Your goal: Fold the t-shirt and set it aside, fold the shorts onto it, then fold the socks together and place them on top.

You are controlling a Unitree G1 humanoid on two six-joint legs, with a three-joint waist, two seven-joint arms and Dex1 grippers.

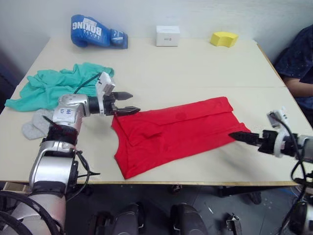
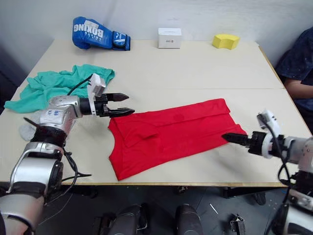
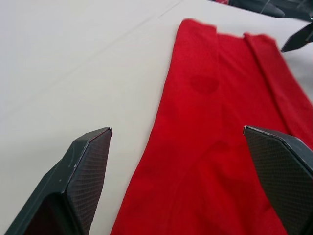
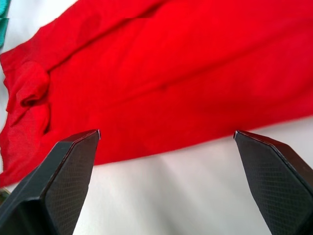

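Red t-shirt (image 1: 171, 134) lies folded lengthwise between spread left gripper (image 1: 131, 103) and spread right gripper (image 1: 234, 135).

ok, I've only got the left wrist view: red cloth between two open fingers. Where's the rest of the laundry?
Observer: The shorts lie bunched at the table's far left, behind the left gripper.
Operator: And the socks?
Observer: The socks sit at the left edge, nearer than the shorts, beside the left arm.
Operator: Right gripper doing anything?
Observer: The right gripper is open, at the t-shirt's right end, holding nothing.
Operator: Anything else on the table?
Observer: Along the far edge: a blue boxing glove, a white box, a yellow block.
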